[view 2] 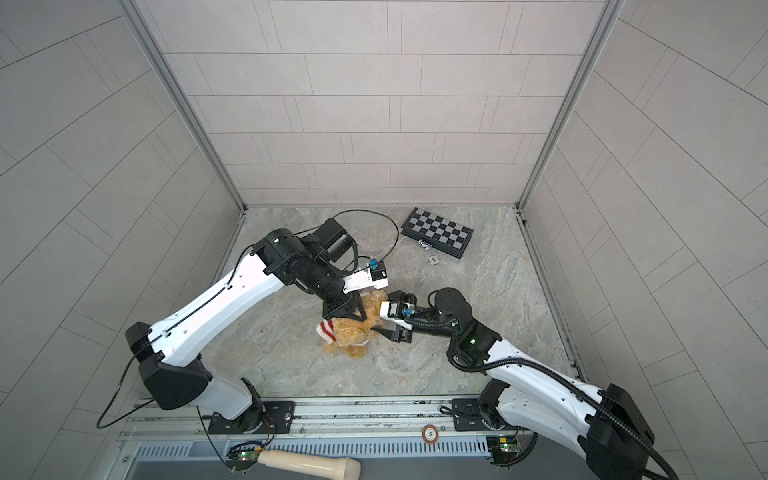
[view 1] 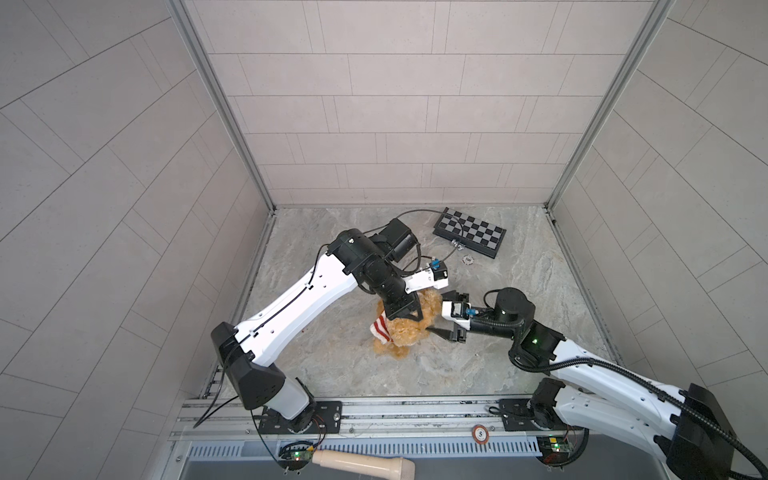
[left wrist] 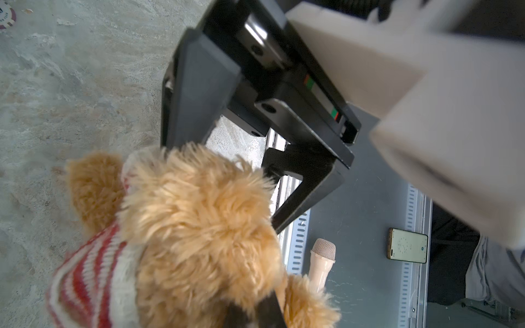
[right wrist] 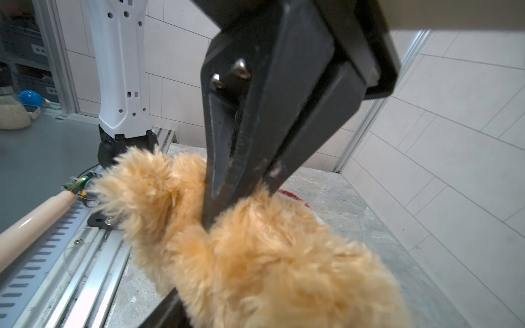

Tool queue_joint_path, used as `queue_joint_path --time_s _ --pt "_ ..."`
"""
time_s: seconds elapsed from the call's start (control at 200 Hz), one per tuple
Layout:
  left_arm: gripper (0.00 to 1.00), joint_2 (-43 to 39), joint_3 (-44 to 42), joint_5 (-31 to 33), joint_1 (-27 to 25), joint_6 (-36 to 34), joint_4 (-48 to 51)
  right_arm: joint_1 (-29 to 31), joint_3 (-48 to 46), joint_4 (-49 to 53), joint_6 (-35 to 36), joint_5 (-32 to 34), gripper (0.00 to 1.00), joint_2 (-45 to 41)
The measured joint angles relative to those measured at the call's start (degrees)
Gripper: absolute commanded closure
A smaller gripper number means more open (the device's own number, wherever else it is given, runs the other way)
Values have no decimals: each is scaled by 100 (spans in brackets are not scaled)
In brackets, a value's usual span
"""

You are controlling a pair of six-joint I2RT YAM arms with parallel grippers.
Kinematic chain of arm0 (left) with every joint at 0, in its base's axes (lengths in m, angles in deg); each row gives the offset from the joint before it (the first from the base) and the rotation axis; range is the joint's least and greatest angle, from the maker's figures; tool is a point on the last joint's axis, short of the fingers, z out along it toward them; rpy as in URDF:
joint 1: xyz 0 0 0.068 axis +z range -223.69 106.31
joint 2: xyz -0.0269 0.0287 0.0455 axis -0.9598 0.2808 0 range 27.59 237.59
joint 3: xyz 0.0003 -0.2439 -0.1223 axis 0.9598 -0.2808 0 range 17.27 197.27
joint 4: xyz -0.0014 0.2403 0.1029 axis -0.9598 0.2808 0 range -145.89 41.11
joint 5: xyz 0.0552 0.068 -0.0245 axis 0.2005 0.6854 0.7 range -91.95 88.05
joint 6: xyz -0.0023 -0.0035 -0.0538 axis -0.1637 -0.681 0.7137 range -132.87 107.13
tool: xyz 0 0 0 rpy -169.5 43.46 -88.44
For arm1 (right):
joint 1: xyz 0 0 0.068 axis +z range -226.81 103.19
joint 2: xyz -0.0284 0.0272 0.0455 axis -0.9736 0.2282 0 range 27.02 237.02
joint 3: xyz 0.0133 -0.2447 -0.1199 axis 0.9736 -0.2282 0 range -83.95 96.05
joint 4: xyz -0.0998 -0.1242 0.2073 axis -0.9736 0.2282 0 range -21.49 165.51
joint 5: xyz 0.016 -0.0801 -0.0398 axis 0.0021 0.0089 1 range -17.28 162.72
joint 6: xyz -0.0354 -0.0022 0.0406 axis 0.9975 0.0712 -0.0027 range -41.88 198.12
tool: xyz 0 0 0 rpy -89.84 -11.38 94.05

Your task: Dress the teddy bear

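While the chessboard (view 1: pixel 469 233) lies well apart, your left hand (view 1: pixel 415 320) pinches the bear (view 1: pixel 405 336). Your right hand (view 1: pixel 439 313) straddles it, jaws wide.

Pale grey tiled wall panels (view 1: pixel 374 124) are enclosing a grey-beige marbled stone-look worktop (view 1: pixel 353 374) on three sides, silver aluminium corner posts (view 1: pixel 225 108) are joining them, and soft even light is falling across everything.

Left gripper (view 1: pixel 415 319) pinched shut, pointing down; right gripper (view 1: pixel 438 312) level, jaws spread wide, facing it
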Motion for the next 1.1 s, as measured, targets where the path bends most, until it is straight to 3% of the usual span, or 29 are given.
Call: queue_joint_path --time_s 0.35,0.476,0.521,0.551,0.731,0.921,1.026,1.101 --pt "100 -79 -533 -63 -13 74 -566 385 -754 -98 289 1294 29 -946" --pt "100 -87 -614 46 -13 109 -715 402 -789 -96 450 1580 15 -1008" --pt "100 -116 -660 94 -13 109 -763 402 -793 -90 426 1633 3 -1054" --pt "100 -140 -695 122 -13 109 -778 402 -796 -92 442 1663 1 -1086" --pt "100 -433 -1069 232 -13 103 -903 400 -750 2 481 1690 1 -1084" --pt "100 -551 -1182 223 -103 -59 -826 404 -201 339 562 1331 2 -413" --pt "100 -551 -1182 258 -160 -162 -708 481 -33 435 619 1104 9 -144" --pt "100 -555 -1185 264 -179 -216 -658 551 122 612 688 935 19 4"
